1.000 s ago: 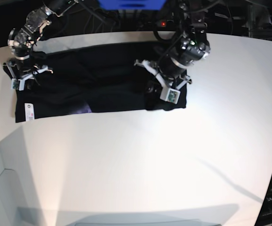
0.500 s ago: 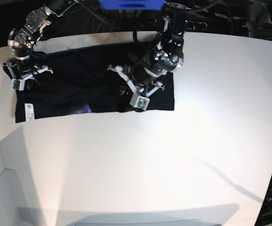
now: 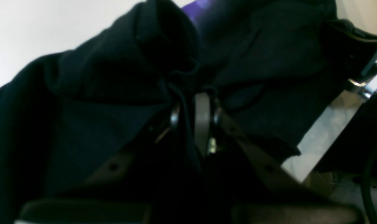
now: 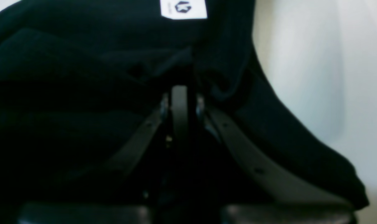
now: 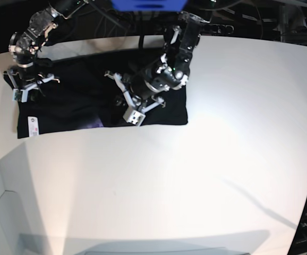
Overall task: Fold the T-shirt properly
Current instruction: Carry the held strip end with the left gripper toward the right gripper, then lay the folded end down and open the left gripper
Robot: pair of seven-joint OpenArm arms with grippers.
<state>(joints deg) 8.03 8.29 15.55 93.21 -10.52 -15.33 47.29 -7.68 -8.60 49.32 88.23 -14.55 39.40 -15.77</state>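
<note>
Base view: the T-shirt (image 5: 84, 101) lies on the far part of the white counter (image 5: 196, 170), the left gripper (image 5: 122, 106) over its middle and the right gripper (image 5: 23, 87) at its outer edge. Left wrist view alone shows the fingers (image 3: 202, 118) pinching a bunched black fold beside a purple print (image 3: 196, 6). Right wrist view alone shows its fingers (image 4: 179, 105) pressed together on cloth below the white label (image 4: 183, 8).
</note>
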